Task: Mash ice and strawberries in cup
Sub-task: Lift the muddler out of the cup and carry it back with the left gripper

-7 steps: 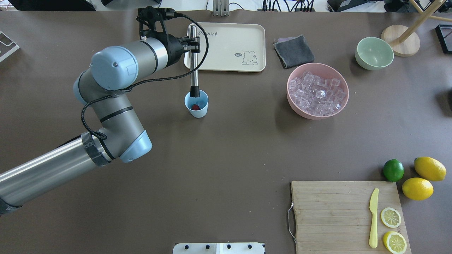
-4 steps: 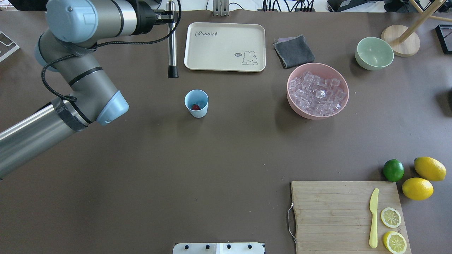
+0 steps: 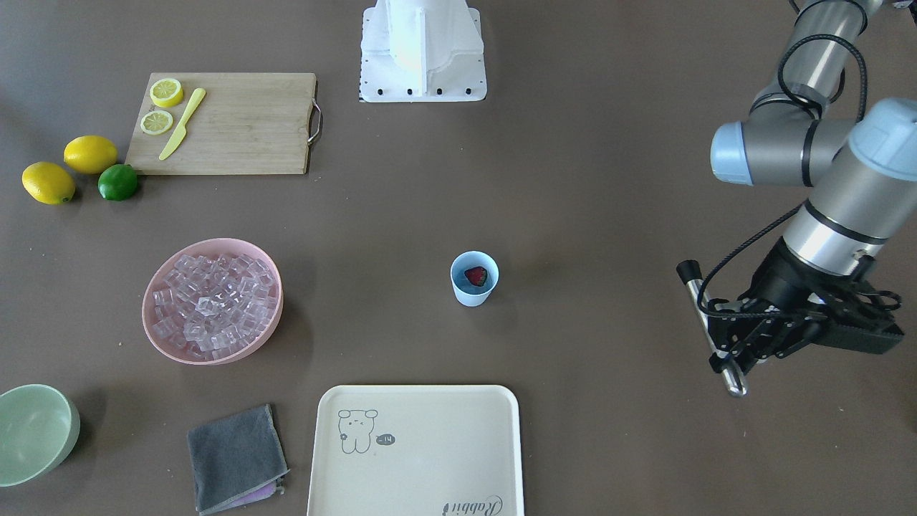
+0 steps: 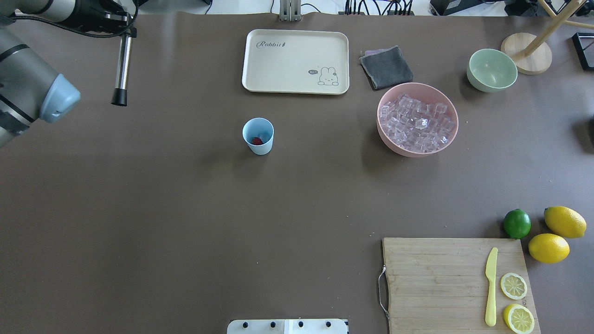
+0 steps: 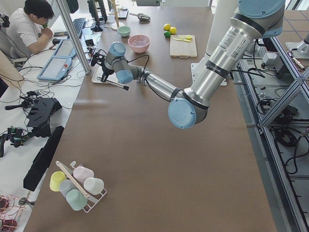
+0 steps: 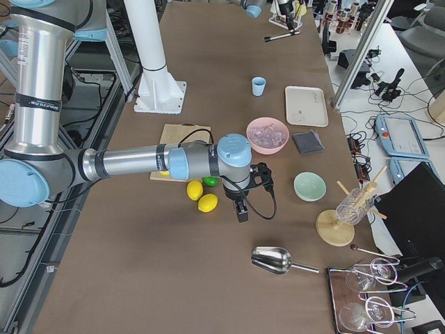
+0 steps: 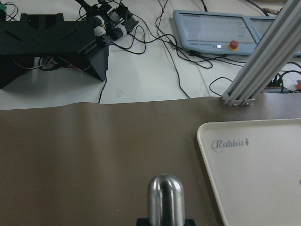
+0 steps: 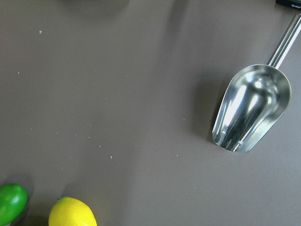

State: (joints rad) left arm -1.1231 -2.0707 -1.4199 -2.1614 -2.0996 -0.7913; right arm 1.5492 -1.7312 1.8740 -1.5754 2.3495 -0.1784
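Left gripper: we see it (image 4: 124, 30) pinching the muddler (image 4: 121, 65) near its metal end, over the far left of the table (image 4: 185, 208), well apart from the cup (image 4: 258, 135)
Right gripper: we cannot tell whether it (image 6: 241, 207) is spread or closed; it hangs near the lemons (image 6: 207, 202), above a scoop (image 8: 249, 110)
Cup: upright mid-table, strawberry (image 4: 256, 140) inside
Pink bowl (image 4: 408, 153): heaped with ice (image 4: 416, 121)
Table: brown, bearing a tray (image 4: 278, 69), cloth (image 4: 386, 68) and cutting board (image 4: 436, 278)
Room: a person (image 5: 29, 24) sits at a desk beyond the far edge
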